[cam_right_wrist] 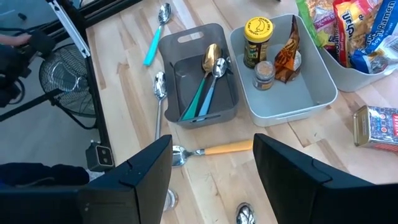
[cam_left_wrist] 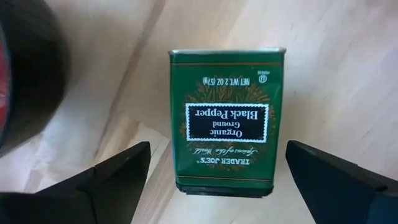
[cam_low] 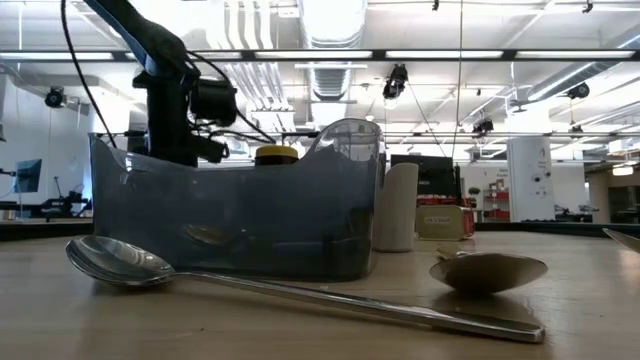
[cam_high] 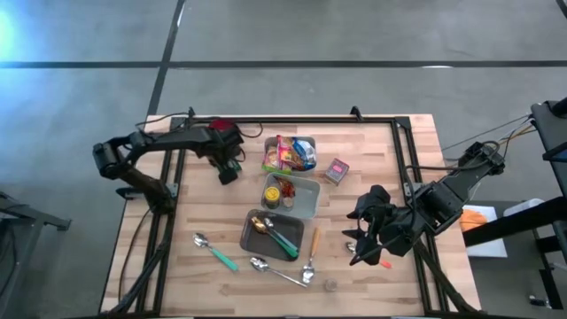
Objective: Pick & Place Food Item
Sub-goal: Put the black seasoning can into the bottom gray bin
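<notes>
**Pepper tin framed by the left claw**

We saw the left gripper [cam_left_wrist: 214,180] hanging wide open over the green pepper tin [cam_left_wrist: 225,121], which lay flat on the table [cam_high: 372,142] near its far left corner, squarely between the fingers, its long axis running away from the wrist. The label read "Trader Joe's Organic Ground Black Pepper". We judged the left arm far nearer. The right gripper [cam_right_wrist: 211,165] waited partly open, empty, near the spoons.
</notes>
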